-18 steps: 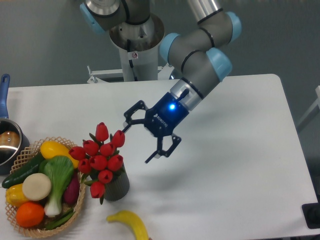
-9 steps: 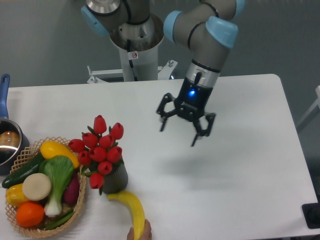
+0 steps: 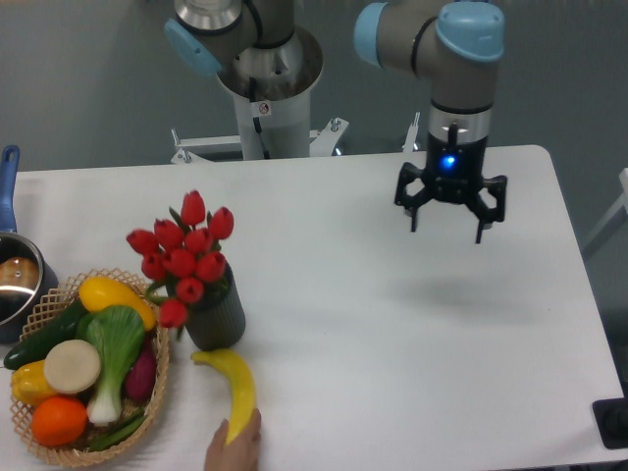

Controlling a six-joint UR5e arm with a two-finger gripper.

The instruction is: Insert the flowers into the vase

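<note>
White table (image 3: 373,324) is seen under everything; the flowers (image 3: 182,257) are stood in the vase (image 3: 216,314) at its left, just beside a basket (image 3: 59,294) of vegetables. A banana (image 3: 231,388) is held at the vase's foot by a hand (image 3: 235,449). Well apart to the right, the gripper (image 3: 449,228) is hung above the table, fingers spread and empty.
</note>
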